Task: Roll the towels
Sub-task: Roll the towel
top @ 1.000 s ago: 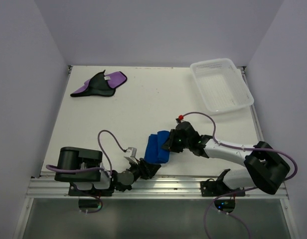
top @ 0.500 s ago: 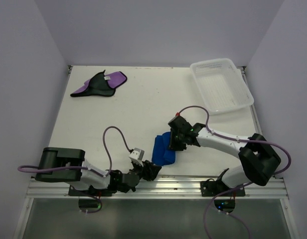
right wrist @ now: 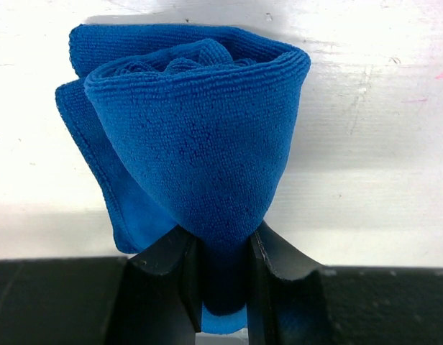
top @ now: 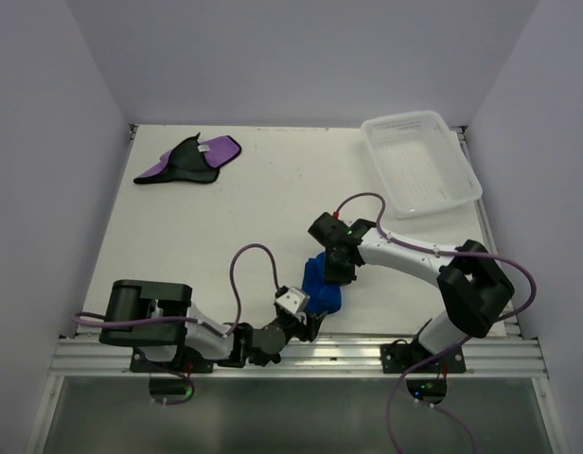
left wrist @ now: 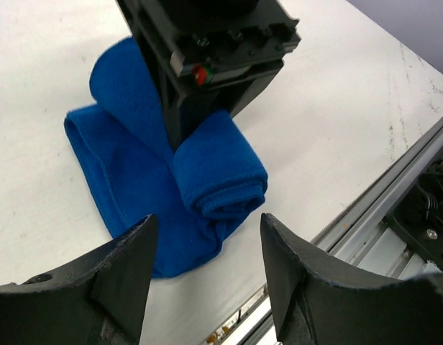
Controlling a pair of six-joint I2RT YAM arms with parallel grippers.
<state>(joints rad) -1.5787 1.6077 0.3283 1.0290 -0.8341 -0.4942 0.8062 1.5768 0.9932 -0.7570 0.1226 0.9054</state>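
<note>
The blue towel (top: 323, 289) lies partly rolled near the table's front edge. The roll (left wrist: 220, 169) sits on top of a flat tail (left wrist: 117, 162) of the same cloth. My right gripper (right wrist: 221, 244) is shut on the roll's far end, and the cloth bulges out past the fingers (right wrist: 171, 266). From above, the right gripper (top: 337, 272) stands over the towel's far side. My left gripper (left wrist: 207, 220) is open just in front of the roll's near end and holds nothing. It shows low at the front edge (top: 304, 320). The purple and black towel (top: 189, 159) lies crumpled at the far left.
A white mesh basket (top: 441, 201) stands at the far right corner. The metal rail (left wrist: 380, 215) of the table's front edge runs close in front of the blue towel. Both arms' cables (top: 249, 270) loop above the table near the towel.
The right gripper has moved right and turned with the blue towel, which now sits a little further right. The left arm has slid right along the front edge, its jaws widening.
</note>
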